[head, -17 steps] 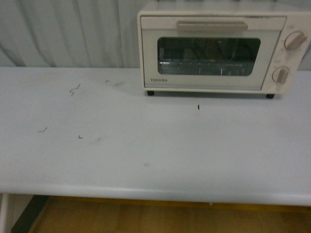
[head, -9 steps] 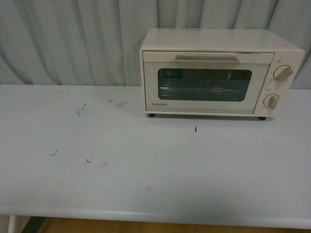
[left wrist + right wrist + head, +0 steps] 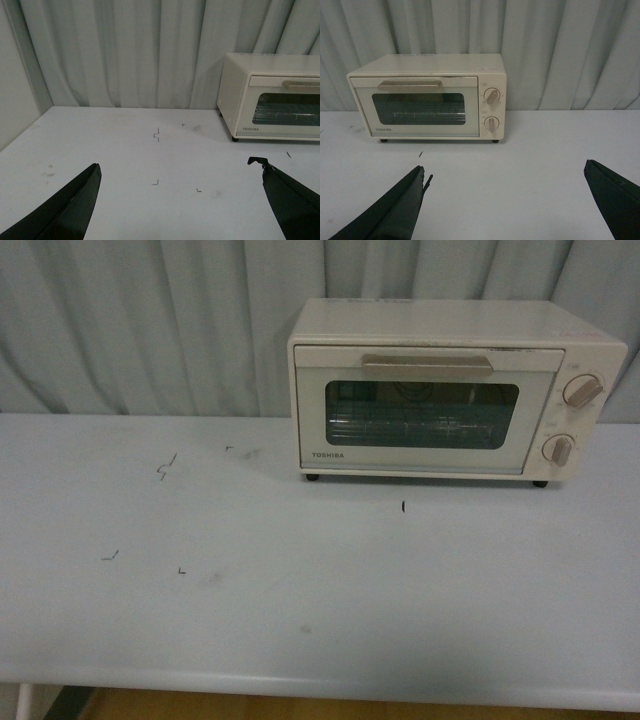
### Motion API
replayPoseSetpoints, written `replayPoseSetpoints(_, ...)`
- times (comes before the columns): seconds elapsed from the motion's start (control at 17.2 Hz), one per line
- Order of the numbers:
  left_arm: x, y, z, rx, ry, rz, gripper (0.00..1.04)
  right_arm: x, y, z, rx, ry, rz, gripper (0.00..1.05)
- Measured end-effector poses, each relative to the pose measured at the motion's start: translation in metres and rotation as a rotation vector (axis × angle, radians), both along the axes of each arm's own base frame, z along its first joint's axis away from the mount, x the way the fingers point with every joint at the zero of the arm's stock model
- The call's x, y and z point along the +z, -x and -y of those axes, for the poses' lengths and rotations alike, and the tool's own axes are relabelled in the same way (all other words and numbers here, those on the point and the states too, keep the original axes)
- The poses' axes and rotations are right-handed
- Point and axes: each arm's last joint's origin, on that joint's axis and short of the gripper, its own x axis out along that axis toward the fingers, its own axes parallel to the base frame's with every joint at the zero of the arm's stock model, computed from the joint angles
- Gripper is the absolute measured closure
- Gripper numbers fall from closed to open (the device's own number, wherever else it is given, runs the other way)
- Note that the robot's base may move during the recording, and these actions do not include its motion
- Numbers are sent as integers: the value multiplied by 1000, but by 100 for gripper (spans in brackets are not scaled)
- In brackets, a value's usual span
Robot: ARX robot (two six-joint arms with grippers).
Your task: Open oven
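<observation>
From my seat I see the pale pleated curtain (image 3: pixel 150 330) that fills the whole background. Below it runs the white table (image 3: pixel 300 580), its near edge showing at the bottom of the front view.

The oven (image 3: pixel 455 390) sits at the back of the table, right of centre in the front view, with its rear close to the curtain. It is a cream-white box with TOSHIBA printed low on the front. Its door (image 3: pixel 420 460) stands upright and closed, flush with the front face. The dark glass window (image 3: pixel 422 415) takes up most of the door, and through it I can make out a wire rack (image 3: pixel 420 430). The beige bar handle (image 3: pixel 427 365) lies across the top of the door, with nothing touching it.

The left gripper (image 3: pixel 174 165) hangs over the table with its jaws wide apart and nothing between them. I see the oven well off to its far side, and the dark fingers (image 3: pixel 70 205) frame bare tabletop. The right gripper (image 3: pixel 504 167) is likewise spread wide and empty. It faces the oven from a distance, with open table between them.

On the oven's right panel I see an upper knob (image 3: pixel 582 391) and a lower knob (image 3: pixel 557 450). A small black foot (image 3: pixel 313 477) shows under the front left corner. A few thin dark marks (image 3: pixel 166 467) dot the tabletop.
</observation>
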Motion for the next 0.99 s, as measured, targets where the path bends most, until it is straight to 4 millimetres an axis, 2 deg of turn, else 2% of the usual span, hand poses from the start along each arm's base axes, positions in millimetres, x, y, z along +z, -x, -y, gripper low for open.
replayPoseSetpoints(0.99,0,0,0,0,0,-2,7,0,0,0,0,0,-3,6)
